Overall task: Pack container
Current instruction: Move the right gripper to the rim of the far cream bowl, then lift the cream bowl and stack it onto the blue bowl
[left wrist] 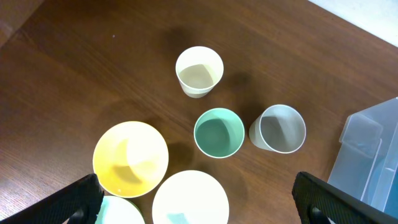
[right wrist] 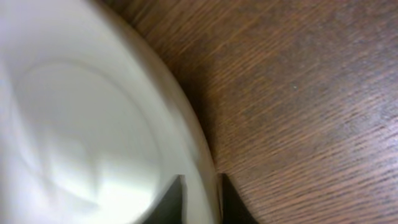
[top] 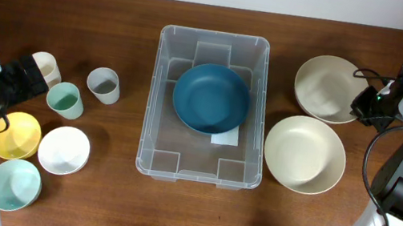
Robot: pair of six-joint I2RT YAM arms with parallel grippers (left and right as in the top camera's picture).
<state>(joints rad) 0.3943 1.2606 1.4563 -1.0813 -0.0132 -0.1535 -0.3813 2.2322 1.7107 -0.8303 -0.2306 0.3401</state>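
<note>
The clear container (top: 157, 98) stands mid-table with a dark blue bowl (top: 211, 98) inside it, over a white label. Right of it lie two cream bowls, a far one (top: 327, 86) and a near one (top: 304, 154). My right gripper (top: 365, 105) is at the far bowl's right rim. In the right wrist view that gripper (right wrist: 202, 186) is shut on the rim of the cream bowl (right wrist: 81, 124), one finger inside and one outside. My left gripper (left wrist: 202, 205) hangs open over the small dishes at the left, holding nothing.
At the left are a cream cup (left wrist: 199, 70), a teal cup (left wrist: 219, 132), a grey cup (left wrist: 280, 129), a yellow bowl (left wrist: 130, 158), a white bowl (left wrist: 189, 199) and a pale teal bowl (top: 15, 184). The container's corner (left wrist: 373, 155) shows at the right of the left wrist view.
</note>
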